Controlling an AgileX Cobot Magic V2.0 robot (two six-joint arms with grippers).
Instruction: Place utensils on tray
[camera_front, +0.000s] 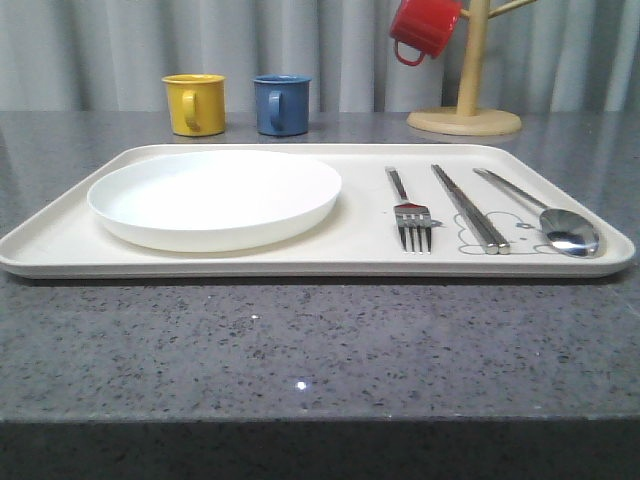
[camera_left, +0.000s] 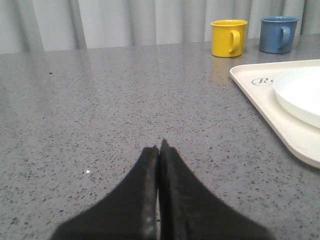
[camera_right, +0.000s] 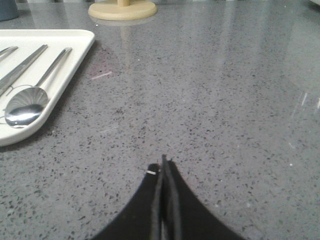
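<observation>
The cream tray (camera_front: 240, 259) lies across the grey table. On it rest a round white plate (camera_front: 214, 196) at the left, then a silver fork (camera_front: 410, 213), a pair of flat metal chopsticks (camera_front: 469, 207) and a silver spoon (camera_front: 556, 223) at the right. The spoon (camera_right: 26, 107) and chopsticks (camera_right: 22, 67) also appear on the tray (camera_right: 65, 60) in the right wrist view. My left gripper (camera_left: 159, 147) is shut and empty over bare table left of the tray (camera_left: 260, 107) and plate (camera_left: 300, 95). My right gripper (camera_right: 163, 162) is shut and empty over bare table right of the tray.
A yellow mug (camera_front: 195, 103) and a blue mug (camera_front: 281, 104) stand behind the tray. A red mug (camera_front: 424, 28) hangs on a wooden mug tree (camera_front: 465, 118) at the back right. Grey curtains close off the far side.
</observation>
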